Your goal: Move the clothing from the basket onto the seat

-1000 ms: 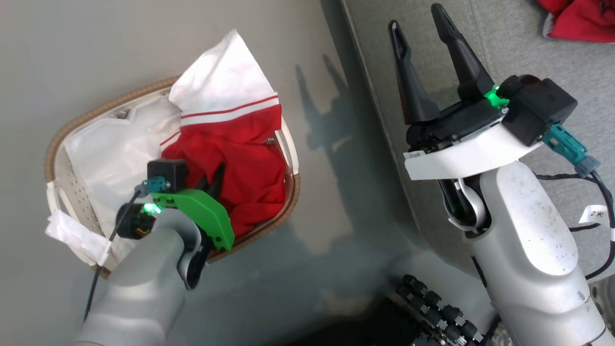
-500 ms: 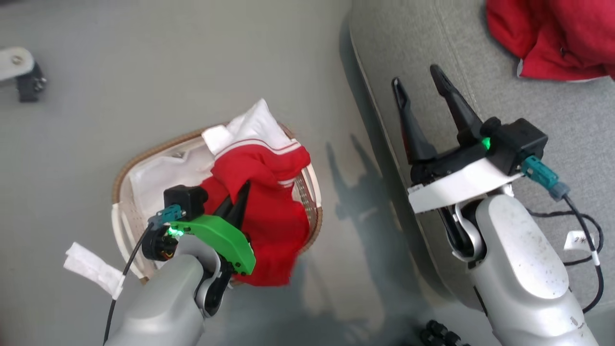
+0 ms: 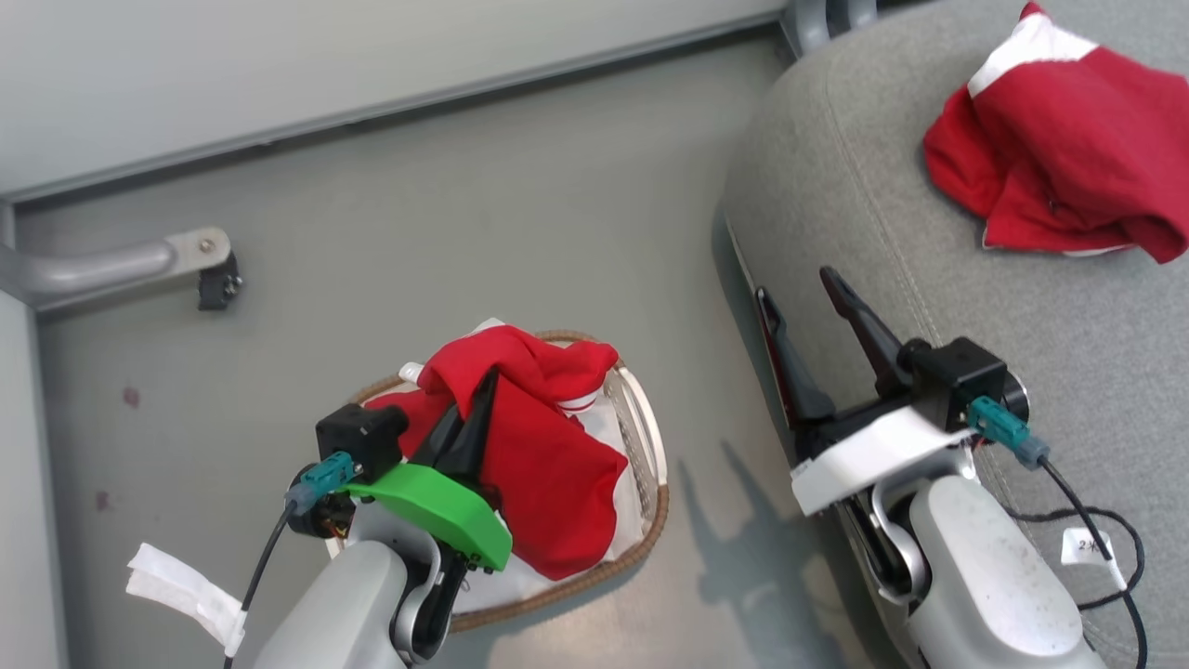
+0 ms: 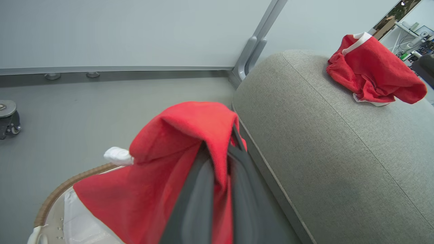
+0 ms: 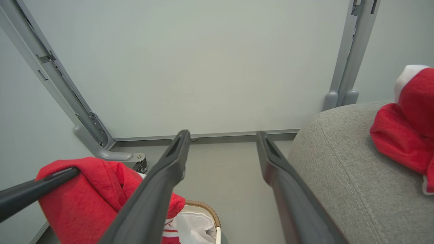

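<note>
Left hand (image 3: 478,400) pinched shut on red garment (image 3: 548,483), held above basket (image 3: 650,520), lower folds draping into it. Right hand (image 3: 795,285) spread, empty, at edge of seat (image 3: 836,214), where another garment (image 3: 1059,177) lies. Risk: narrow pinch slips, or draped cloth catches the rim and drags the basket.

A smooth grey floor (image 3: 520,232) spreads across the middle of my head view. A pale wall panel (image 3: 279,56) fills the upper left, edged below by a grey rail (image 3: 464,90). At the left edge, a grey metal tube (image 3: 111,265) ends in a small black caster (image 3: 218,283). Small reddish spots (image 3: 130,398) mark the floor at lower left.
</note>
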